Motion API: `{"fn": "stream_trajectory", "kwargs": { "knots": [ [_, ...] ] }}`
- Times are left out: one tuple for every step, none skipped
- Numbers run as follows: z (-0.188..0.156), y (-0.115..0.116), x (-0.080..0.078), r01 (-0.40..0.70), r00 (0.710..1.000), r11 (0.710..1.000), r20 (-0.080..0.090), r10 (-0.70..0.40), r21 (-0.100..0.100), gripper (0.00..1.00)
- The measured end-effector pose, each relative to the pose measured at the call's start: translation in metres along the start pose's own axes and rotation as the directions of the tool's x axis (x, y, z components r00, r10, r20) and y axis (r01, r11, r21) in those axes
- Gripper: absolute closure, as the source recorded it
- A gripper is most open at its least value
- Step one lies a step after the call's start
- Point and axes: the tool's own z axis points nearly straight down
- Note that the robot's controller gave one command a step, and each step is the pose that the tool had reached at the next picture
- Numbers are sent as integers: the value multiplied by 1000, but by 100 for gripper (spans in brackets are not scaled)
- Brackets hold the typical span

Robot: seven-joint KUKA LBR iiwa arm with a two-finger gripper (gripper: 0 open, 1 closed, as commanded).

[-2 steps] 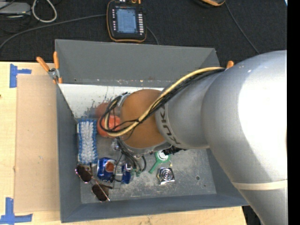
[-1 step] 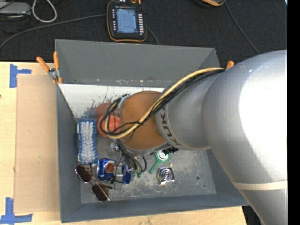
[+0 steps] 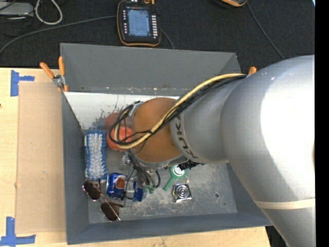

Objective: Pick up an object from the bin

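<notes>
— That bin (image 3: 149,71) is looking like matt grey metal, with its floor showing rough, scuffed speckles.
— And the arm's casing (image 3: 267,133) is gleaming smooth and silvery, while the orange cover (image 3: 154,122) is looking smooth too.
— Lower left, the sunglasses (image 3: 93,190) are shining glossy. The little fitting (image 3: 181,192) at lower centre is glinting like polished metal.

bin (image 3: 154,76): plain grey, walls + floor
my arm (image 3: 267,138): silver-grey
my wrist cover (image 3: 154,138): orange
my cables (image 3: 179,103): yellow + black
brush (image 3: 95,153): blue, white bristle rows
sunglasses (image 3: 93,190): brown, dark lenses
metal pc (image 3: 181,192): shiny silver
</notes>
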Motion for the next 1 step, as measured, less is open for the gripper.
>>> {"fn": "stream_trajectory", "kwargs": {
  "knots": [
    [0, 0, 2, 34, 999, 999, 7, -34, -1, 0]
  ]
}}
